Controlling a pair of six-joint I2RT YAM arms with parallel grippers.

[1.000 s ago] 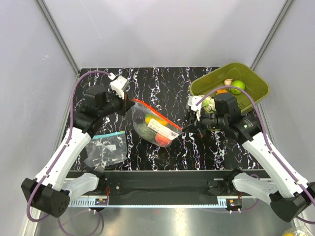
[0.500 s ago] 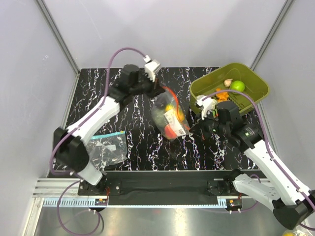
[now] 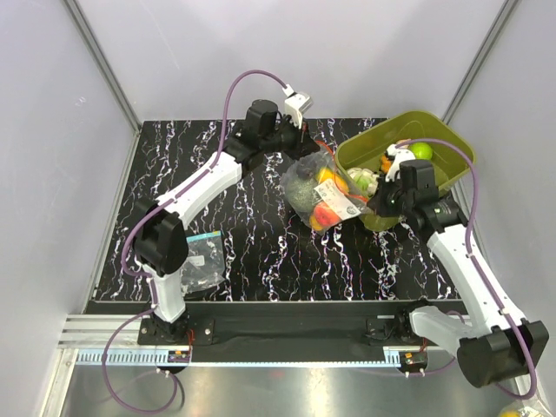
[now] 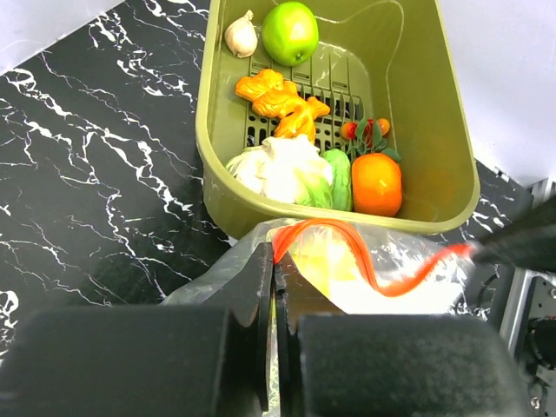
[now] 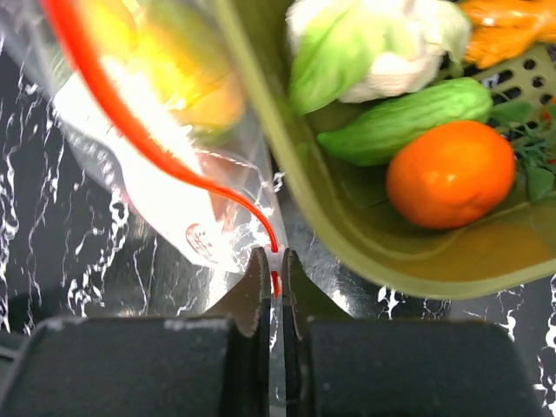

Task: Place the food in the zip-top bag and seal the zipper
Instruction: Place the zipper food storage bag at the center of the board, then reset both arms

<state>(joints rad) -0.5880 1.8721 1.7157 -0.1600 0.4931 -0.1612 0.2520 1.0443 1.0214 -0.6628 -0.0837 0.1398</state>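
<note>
Beside the olive tub [image 3: 456, 161], the zip-top bag [image 3: 323, 187] is held up between both arms with food [image 3: 323, 211] inside. Left gripper [image 4: 274, 261] and right gripper [image 5: 271, 261] are each clamped narrow on one end of the zipper [image 4: 326, 226], which bows apart and appears unsealed. Risk: the load may pull a thin strip end out of its pinch, tipping the bag and spilling food.

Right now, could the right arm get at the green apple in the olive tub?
Probably not yet: the right gripper is shut on one end of the zipper. The green apple lies uncovered in the tub close by, so only that grip blocks it.
</note>
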